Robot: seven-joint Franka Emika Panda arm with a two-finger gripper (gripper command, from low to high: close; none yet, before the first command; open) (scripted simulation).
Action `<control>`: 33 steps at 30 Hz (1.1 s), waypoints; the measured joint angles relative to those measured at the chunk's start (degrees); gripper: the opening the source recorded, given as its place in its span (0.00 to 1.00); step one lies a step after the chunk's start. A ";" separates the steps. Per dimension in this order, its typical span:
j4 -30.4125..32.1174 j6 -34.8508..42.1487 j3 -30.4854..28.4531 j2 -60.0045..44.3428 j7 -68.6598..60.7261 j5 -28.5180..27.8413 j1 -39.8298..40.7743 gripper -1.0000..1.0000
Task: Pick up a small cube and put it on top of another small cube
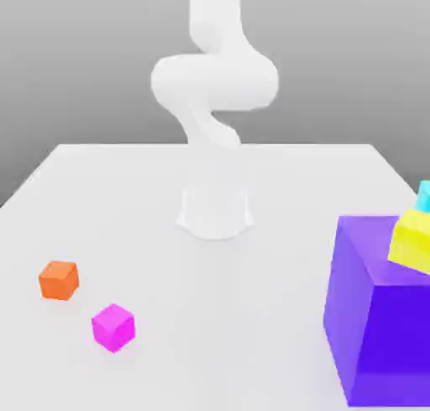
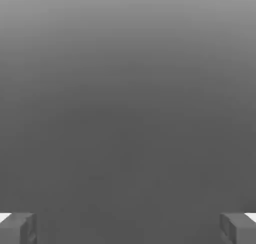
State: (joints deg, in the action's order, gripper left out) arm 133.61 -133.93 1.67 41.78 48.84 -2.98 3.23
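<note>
Magenta small cube [image 1: 112,326] beside orange cube [image 1: 59,280]; cyan cube [image 1: 423,197] partly behind yellow block [image 1: 411,240]; gripper [image 2: 128,228] spread wide.

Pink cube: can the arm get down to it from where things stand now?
Probably yes. The pink cube sits alone on the table, apart from the orange cube, with nothing over it. In the hand view the tool is open with nothing between its fingers.

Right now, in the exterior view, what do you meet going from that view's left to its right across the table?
Orange cube → magenta cube → arm base → purple block → yellow block, resting on the purple block, with the cyan cube at the view's right edge.
</note>
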 joint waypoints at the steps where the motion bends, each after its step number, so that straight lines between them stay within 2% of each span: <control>1: 0.79 -0.91 0.68 -1.77 1.26 -1.23 1.42 0.50; 12: 8.65 -9.79 3.63 -20.24 12.95 -12.32 13.90 0.50; 20: 14.45 -16.76 1.19 -32.95 18.00 -15.60 19.18 0.50; 25: 18.39 -21.88 -0.81 -39.98 17.30 -12.26 21.53 0.50; 28: 20.86 -25.12 -0.62 -43.69 14.37 -6.73 23.05 0.50; 30: 22.48 -27.17 0.58 -45.89 11.02 -1.09 23.98 0.50; 33: 22.58 -30.06 1.53 -49.12 9.36 1.87 24.77 0.50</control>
State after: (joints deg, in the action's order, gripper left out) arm 156.20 -163.99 3.20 -7.34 58.20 -1.11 28.00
